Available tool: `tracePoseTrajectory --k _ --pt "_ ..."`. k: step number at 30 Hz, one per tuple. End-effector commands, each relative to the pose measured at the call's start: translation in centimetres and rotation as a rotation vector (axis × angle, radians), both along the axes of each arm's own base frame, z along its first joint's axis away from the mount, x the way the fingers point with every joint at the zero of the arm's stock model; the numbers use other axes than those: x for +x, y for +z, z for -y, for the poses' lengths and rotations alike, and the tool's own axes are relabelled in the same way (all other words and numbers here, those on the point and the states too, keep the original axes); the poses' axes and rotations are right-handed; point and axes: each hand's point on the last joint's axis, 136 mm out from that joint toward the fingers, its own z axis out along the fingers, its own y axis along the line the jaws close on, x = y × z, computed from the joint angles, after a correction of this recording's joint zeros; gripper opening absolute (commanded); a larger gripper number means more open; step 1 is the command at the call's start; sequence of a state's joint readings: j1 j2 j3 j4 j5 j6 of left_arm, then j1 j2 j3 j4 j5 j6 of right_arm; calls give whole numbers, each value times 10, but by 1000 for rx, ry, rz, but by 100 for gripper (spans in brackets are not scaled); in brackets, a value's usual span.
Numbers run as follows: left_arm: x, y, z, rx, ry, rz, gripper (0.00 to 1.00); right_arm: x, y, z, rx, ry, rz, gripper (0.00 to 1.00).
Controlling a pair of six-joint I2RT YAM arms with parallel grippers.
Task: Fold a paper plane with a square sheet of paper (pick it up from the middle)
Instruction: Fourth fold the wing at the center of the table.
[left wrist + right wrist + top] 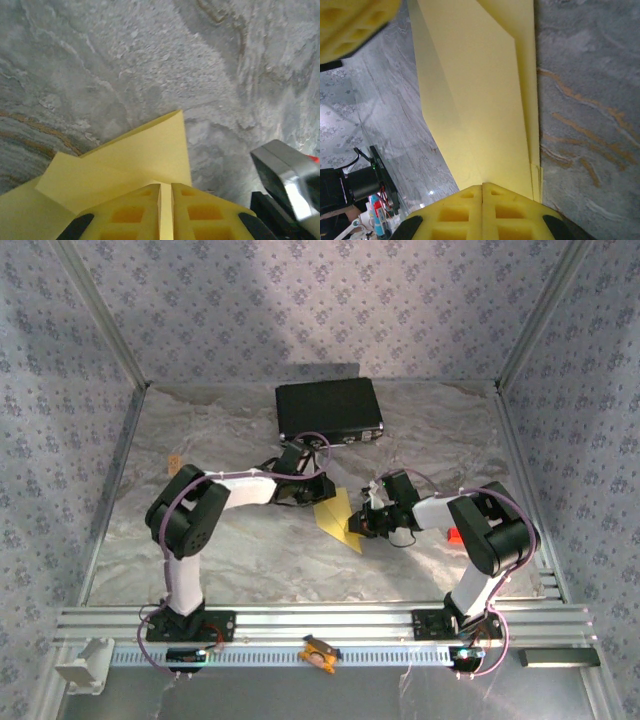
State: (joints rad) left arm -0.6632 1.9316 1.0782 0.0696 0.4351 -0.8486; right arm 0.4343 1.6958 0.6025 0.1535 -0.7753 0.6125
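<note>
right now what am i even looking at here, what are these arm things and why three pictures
These are two small robot arms bolted to a table edge. The overhead picture looks down on both; the other two come from cameras on each wrist, looking past yellow fingers. Between the arms is a partly folded yellow sheet of paper, on its way to becoming a plane. The right gripper is shut on it, pinching one end, and the left gripper is partly open near the other. A black case lies at the far side of the marbled table.
</note>
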Motion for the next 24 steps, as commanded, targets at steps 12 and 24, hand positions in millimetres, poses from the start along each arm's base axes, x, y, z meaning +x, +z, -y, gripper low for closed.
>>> tracePoseTrajectory --k 12,24 --pt "-15 -46 -13 78 -11 -88 8 -3 13 -1 -108 -2 -25 0" --pt "-16 -48 -14 85 -12 -92 8 13 -14 -17 -176 20 -57 0"
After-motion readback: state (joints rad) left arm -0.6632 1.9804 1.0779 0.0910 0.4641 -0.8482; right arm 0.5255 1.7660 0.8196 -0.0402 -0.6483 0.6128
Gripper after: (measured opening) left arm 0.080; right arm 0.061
